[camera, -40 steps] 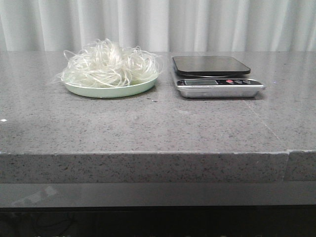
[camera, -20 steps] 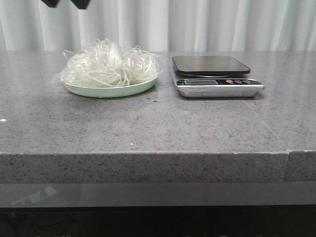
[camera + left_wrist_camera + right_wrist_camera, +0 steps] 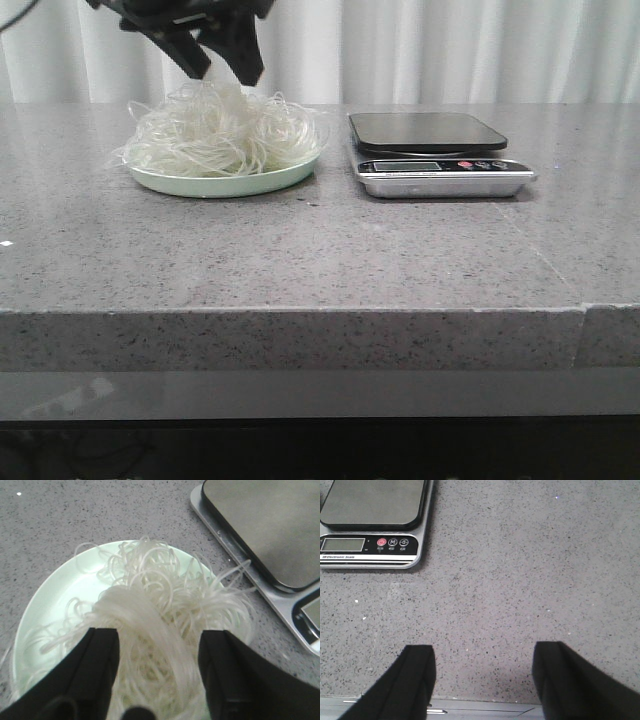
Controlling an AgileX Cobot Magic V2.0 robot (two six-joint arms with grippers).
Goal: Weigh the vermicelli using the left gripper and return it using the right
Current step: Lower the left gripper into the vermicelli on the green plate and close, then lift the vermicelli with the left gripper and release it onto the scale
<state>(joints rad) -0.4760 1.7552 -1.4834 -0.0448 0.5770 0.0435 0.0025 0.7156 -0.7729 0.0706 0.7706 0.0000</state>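
Note:
The vermicelli (image 3: 222, 135) is a fluffy whitish tangle heaped on a pale green plate (image 3: 225, 184) at the table's back left. My left gripper (image 3: 222, 72) is black, open, and hangs just above the top of the heap. In the left wrist view its fingers (image 3: 102, 665) straddle the noodle mound (image 3: 160, 640) without closing on it. The scale (image 3: 435, 152) with a dark platform stands right of the plate. My right gripper (image 3: 482, 675) is open and empty over bare table near the front edge; it does not show in the front view.
The scale's display and buttons (image 3: 367, 544) face the front. The table's front edge (image 3: 300, 310) runs across the front view. White curtains hang behind the table.
My left gripper has come down from above the frame to just over the vermicelli heap. The noodles, plate and scale have not moved.

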